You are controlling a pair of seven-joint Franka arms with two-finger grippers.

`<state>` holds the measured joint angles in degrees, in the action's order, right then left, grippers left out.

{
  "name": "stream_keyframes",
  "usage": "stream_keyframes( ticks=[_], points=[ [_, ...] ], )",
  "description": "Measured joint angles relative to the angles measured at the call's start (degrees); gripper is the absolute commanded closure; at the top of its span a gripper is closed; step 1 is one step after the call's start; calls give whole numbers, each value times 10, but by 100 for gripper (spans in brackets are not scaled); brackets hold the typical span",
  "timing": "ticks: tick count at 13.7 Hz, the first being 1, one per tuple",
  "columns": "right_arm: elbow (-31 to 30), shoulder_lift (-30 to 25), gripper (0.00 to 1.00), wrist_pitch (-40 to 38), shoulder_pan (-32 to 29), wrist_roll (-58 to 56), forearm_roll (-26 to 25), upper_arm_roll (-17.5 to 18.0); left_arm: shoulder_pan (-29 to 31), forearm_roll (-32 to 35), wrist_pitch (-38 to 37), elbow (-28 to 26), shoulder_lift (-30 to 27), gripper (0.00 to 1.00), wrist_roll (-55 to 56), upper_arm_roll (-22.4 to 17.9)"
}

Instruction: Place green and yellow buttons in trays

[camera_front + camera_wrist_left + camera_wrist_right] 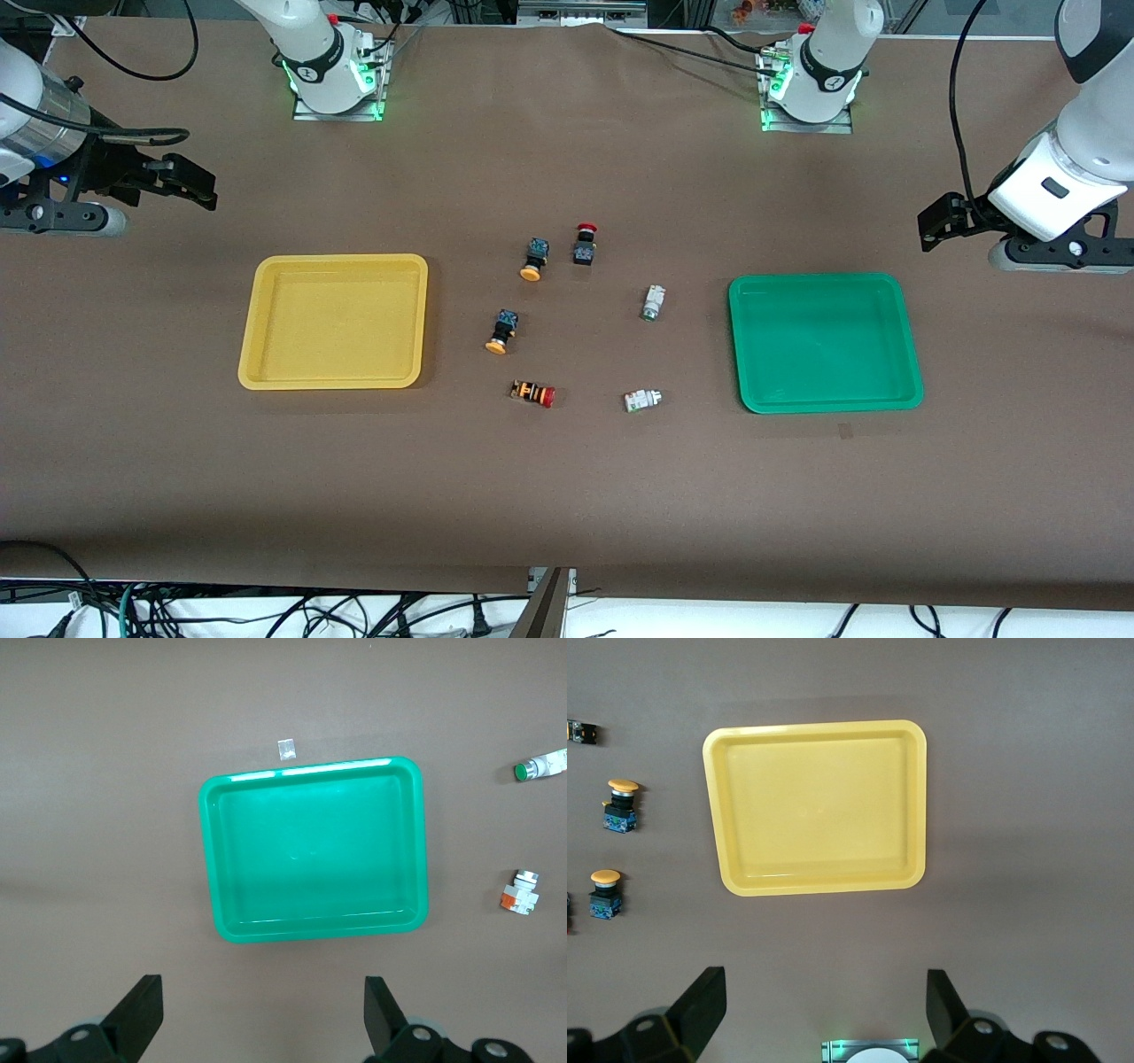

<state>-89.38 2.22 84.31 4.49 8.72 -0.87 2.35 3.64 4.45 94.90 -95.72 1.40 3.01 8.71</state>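
Observation:
The yellow tray (251, 337) and the green tray (737, 341) lie empty on the brown table. Between them lie two yellow-capped buttons (534, 258) (502, 331) and two whitish-grey green-marked buttons (653, 303) (641, 400). My left gripper (939, 221) is open and empty, up over the table at the left arm's end; its wrist view shows its own fingers (263, 1014), the green tray (205, 859) and both whitish buttons (540, 768) (521, 894). My right gripper (190, 182) is open and empty over the right arm's end; its wrist view shows its own fingers (824, 1010), the yellow tray (713, 815) and both yellow buttons (620, 804) (606, 892).
A red-capped black button (585, 243) stands beside the yellow button farther from the front camera. A red-capped striped button (533, 392) lies nearer the camera. A small patch (845, 431) marks the table by the green tray. Both arm bases (337, 75) (811, 89) stand along the back edge.

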Motion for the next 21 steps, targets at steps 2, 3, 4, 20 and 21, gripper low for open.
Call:
stream_keyframes(
  ticks=[2, 3, 4, 20, 21],
  points=[
    [1, 3, 0, 0, 0, 0, 0, 0, 0, 0, -1, 0, 0, 0, 0, 0],
    [2, 4, 0, 0, 0, 0, 0, 0, 0, 0, -2, 0, 0, 0, 0, 0],
    [2, 4, 0, 0, -1, 0, 0, 0, 0, 0, -2, 0, 0, 0, 0, 0],
    [0, 277, 0, 244, 196, 286, 62, 19, -182, -52, 181, -3, 258, 0, 144, 40],
    [-5, 289, 0, 263, 218, 324, 62, 23, -205, -52, 196, -5, 280, 0, 153, 41]
  ],
)
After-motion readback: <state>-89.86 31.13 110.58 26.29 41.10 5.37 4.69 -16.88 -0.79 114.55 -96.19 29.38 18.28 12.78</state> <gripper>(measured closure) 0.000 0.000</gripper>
